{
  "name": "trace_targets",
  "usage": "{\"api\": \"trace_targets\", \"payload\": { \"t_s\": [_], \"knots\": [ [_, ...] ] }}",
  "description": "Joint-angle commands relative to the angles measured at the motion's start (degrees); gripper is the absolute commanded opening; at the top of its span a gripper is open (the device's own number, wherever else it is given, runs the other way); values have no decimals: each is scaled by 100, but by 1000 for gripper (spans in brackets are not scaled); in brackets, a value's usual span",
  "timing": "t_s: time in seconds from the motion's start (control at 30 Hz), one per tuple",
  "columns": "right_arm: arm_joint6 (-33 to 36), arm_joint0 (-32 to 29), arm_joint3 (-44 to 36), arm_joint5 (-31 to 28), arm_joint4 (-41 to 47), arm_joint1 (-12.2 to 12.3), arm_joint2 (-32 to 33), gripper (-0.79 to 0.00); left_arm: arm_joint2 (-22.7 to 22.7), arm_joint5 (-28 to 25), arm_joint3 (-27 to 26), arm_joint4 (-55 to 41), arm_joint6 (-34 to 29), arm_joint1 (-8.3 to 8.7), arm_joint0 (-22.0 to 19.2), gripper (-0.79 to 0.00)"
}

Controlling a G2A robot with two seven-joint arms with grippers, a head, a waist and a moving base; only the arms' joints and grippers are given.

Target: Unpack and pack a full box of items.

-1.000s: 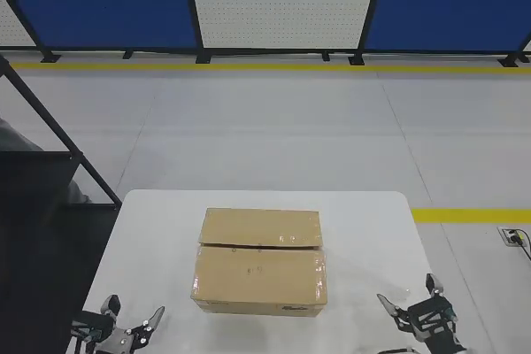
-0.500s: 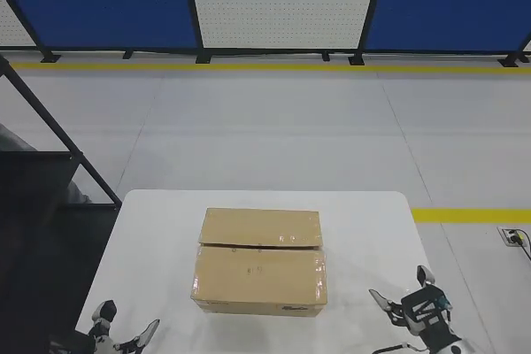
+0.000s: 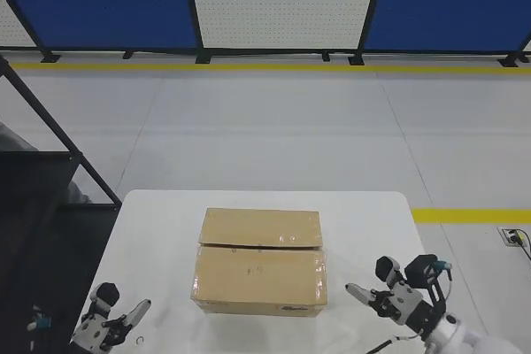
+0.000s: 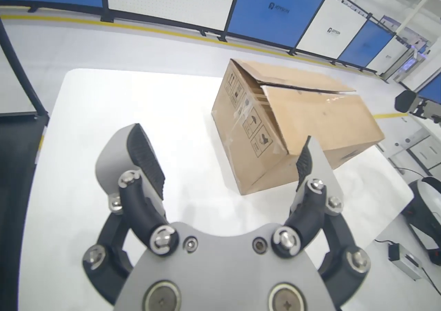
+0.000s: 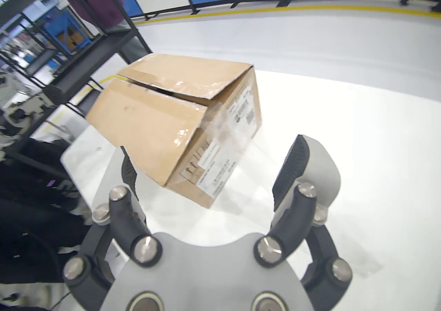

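A brown cardboard box (image 3: 260, 261) stands in the middle of the white table (image 3: 159, 230). Its two top flaps are folded down with a narrow seam between them, and clear tape clings to its sides. The box (image 4: 293, 119) appears beyond my left gripper (image 4: 224, 153), which is open and empty near the table's front left corner (image 3: 119, 305). My right gripper (image 3: 370, 281) is open and empty near the front right, a short way from the box's (image 5: 179, 112) end face and not touching it (image 5: 213, 160).
A black metal shelving rack (image 3: 35, 177) stands off the table's left side. Blue and white partition panels (image 3: 283, 22) and a yellow floor line run behind. Bare tabletop surrounds the box on all sides.
The right gripper has moved left and forward toward the box's end. The left gripper has shifted slightly left and turned at the front left corner. The box has not moved.
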Motion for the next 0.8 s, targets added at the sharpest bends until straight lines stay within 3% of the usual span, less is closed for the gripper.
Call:
{"api": "trace_targets", "payload": {
  "t_s": [0.0, 0.27, 0.5, 0.77],
  "knots": [
    [729, 287, 196, 122, 960, 32, 53, 0, -87, -188, -23, -685, -922, 59, -103, 0],
    [729, 287, 196, 122, 960, 32, 53, 0, -144, -182, -41, -879, -1123, 76, -154, 0],
    [1288, 333, 997, 673, 1141, 55, -187, 0, -92, -47, 64, -1169, -1260, 87, -229, 0],
    [1413, 315, 1700, 639, 1263, 83, -358, 0, -74, 51, 64, -1259, -1392, 111, -323, 0]
  ]
}}
